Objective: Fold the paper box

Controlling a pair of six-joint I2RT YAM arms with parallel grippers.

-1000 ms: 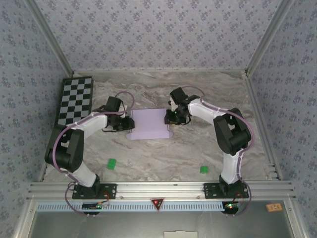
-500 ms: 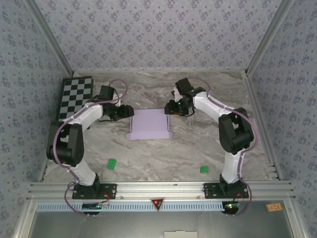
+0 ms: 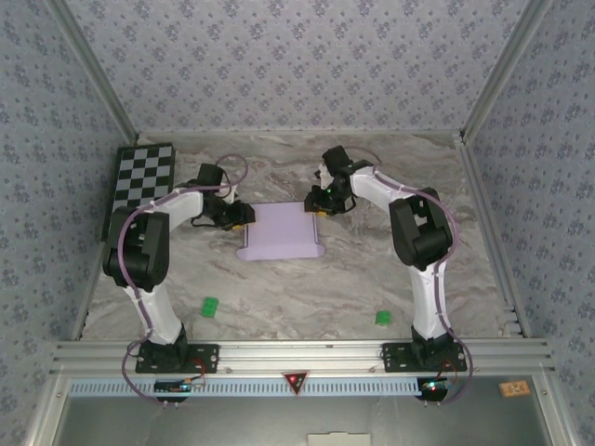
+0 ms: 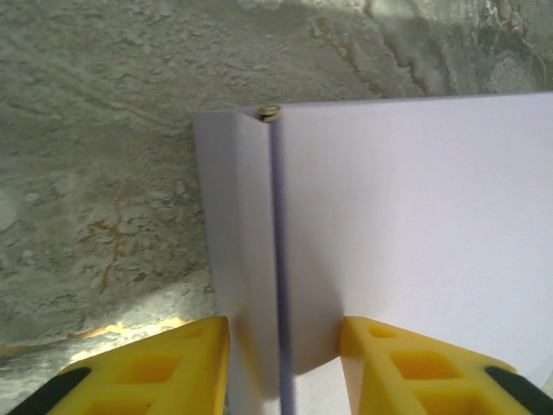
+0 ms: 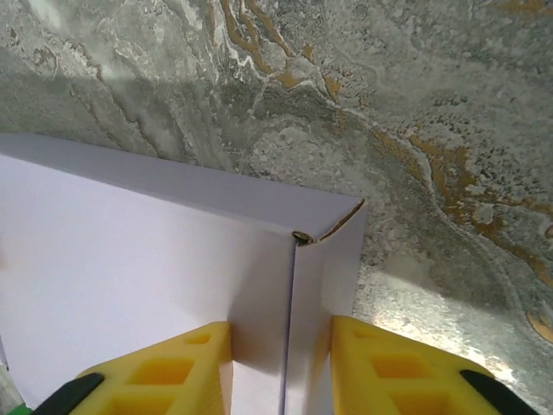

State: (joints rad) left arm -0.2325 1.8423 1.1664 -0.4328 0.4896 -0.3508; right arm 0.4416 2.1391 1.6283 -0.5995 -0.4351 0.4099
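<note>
The paper box (image 3: 279, 234) lies flat and folded in the middle of the table, lavender side up. My left gripper (image 3: 245, 216) is at its far left corner and my right gripper (image 3: 314, 206) at its far right corner. In the left wrist view the yellow fingers (image 4: 173, 367) straddle the box (image 4: 415, 216) along its folded side edge, one on the narrow side wall, the other on the top panel; that gripper (image 4: 283, 367) is still closing on the card. The right gripper (image 5: 281, 367) is closing on the box (image 5: 130, 242) the same way, just below a slightly gaping corner flap.
A black-and-white checkerboard (image 3: 139, 186) lies at the far left by the wall. Two small green pieces (image 3: 210, 306) (image 3: 382, 318) sit on the marble table (image 3: 400, 269) nearer the arm bases. Patterned walls close in three sides.
Both grippers let go of the box's side edges, drew back towards the far wall, then came in again and began to close on the far corners. The box has stayed put.
</note>
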